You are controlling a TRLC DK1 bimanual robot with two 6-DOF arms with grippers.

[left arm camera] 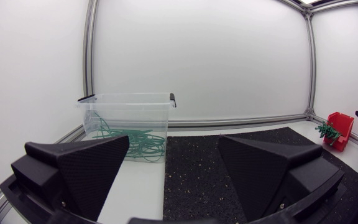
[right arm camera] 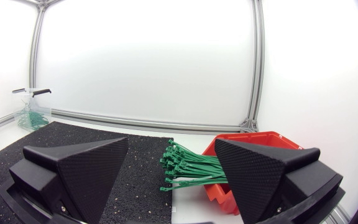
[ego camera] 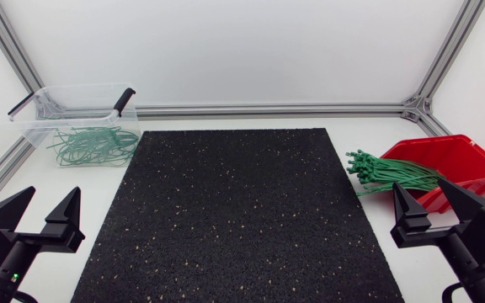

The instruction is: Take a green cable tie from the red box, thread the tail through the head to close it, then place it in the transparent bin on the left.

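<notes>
— Where do the green cable ties (ego camera: 390, 174) lie from us?

— Just ahead of our right gripper (ego camera: 419, 192), spilling from the red box (ego camera: 470, 164) onto the surface (ego camera: 99, 181). Their long axis runs from the box to the black mat (ego camera: 234, 210), heads at the mat end.

— And the fingers?

— Apart on both arms, holding nothing. Our left gripper (ego camera: 54, 200) is well apart from the ties, nearer the transparent bin (ego camera: 36, 118) with its green loops.

— Room to move?

— Open mat between the arms. We'd judge the box wall, close to the right fingers, the one edge to mind.
</notes>
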